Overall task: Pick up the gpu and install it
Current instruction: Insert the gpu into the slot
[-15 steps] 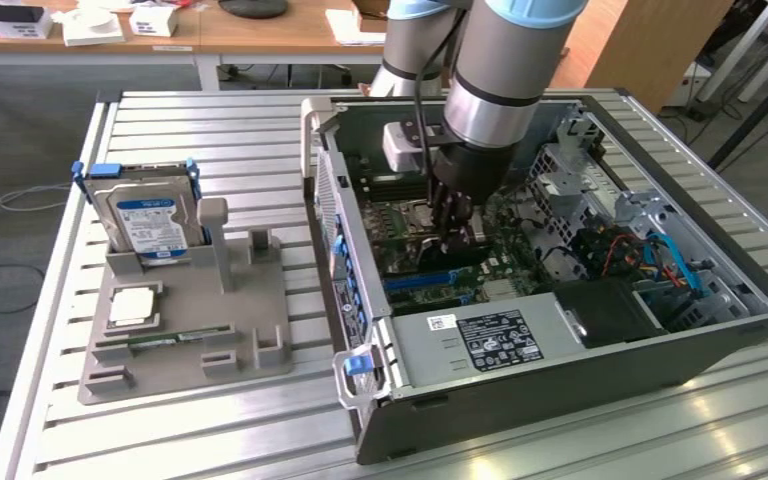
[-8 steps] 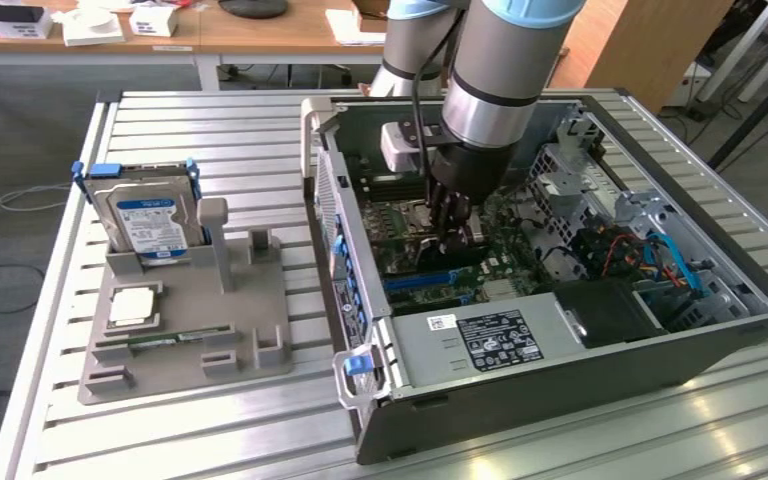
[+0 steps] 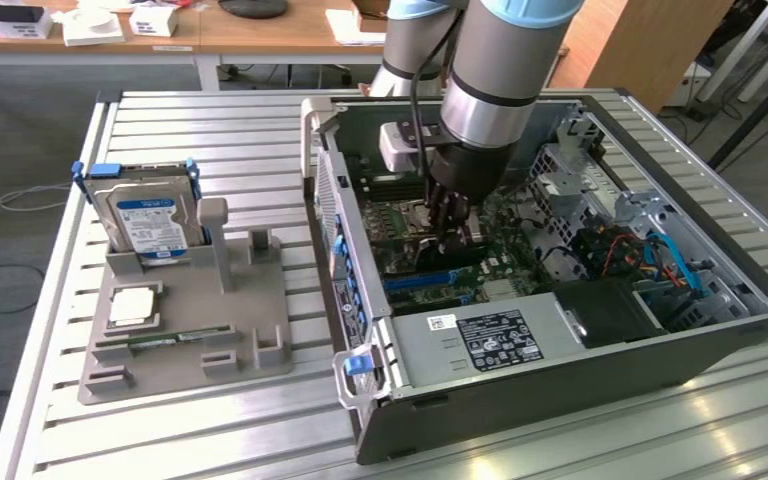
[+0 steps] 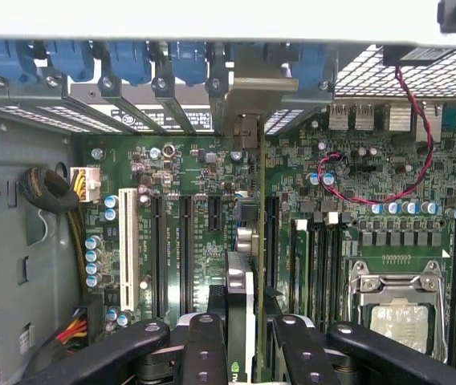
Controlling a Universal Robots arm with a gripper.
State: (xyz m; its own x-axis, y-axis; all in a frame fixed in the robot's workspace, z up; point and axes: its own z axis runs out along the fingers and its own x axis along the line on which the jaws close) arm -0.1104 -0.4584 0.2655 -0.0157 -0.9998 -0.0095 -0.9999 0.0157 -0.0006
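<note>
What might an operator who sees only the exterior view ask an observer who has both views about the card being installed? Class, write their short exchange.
Operator: The hand is down inside the computer case. Does it hold anything?
Observer: Yes. In the wrist view the gpu stands edge-on, clamped between the fingers.
Operator: Where is the card's far end?
Observer: Its silver bracket is at the rear slot covers, next to the blue latches. I cannot tell whether the card is seated.
</note>
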